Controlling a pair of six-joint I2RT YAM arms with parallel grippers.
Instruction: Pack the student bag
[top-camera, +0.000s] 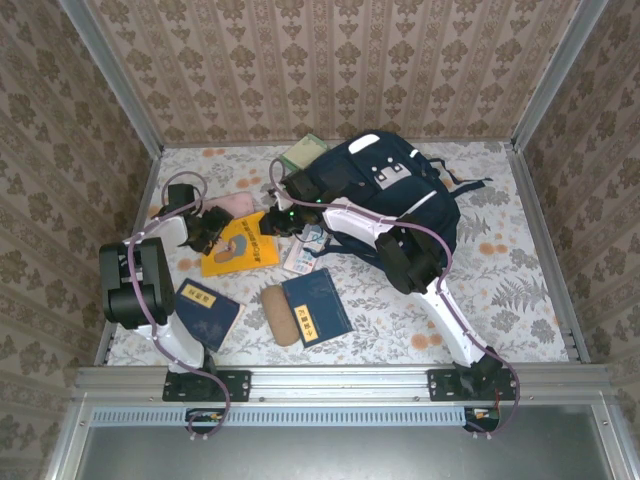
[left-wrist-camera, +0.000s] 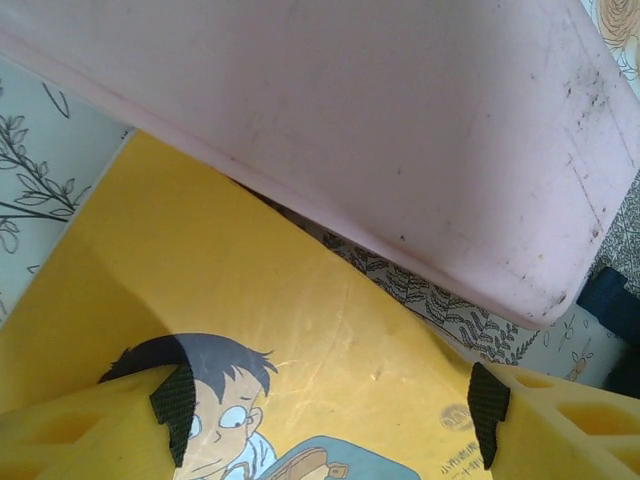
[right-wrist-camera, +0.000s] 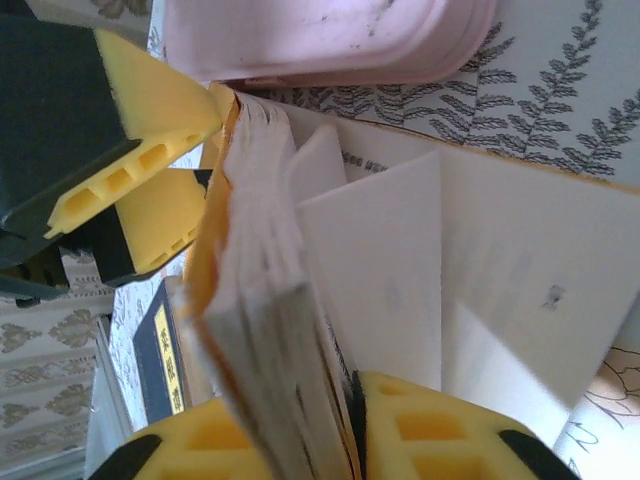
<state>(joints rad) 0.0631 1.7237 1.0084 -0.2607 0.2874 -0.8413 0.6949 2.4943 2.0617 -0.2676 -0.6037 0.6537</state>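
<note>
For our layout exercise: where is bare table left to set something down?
Free: the floral cloth right of the large navy-blue striped fabric backpack, up to the right wall; a small far-left corner beside the green box. Crowded: left-centre, around the flat yellow picture book and two navy books.

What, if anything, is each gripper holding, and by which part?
The right gripper pinches the yellow book by its page edge; the left gripper is open over the cover, empty.

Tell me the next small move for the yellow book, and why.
Probably raise the right claw slightly: it pinches the yellow book by its page edge, pages fanning loose, while the open left claw hovers over its cover near the pink case. Lifting should free the book to go toward the student bag behind it.
</note>
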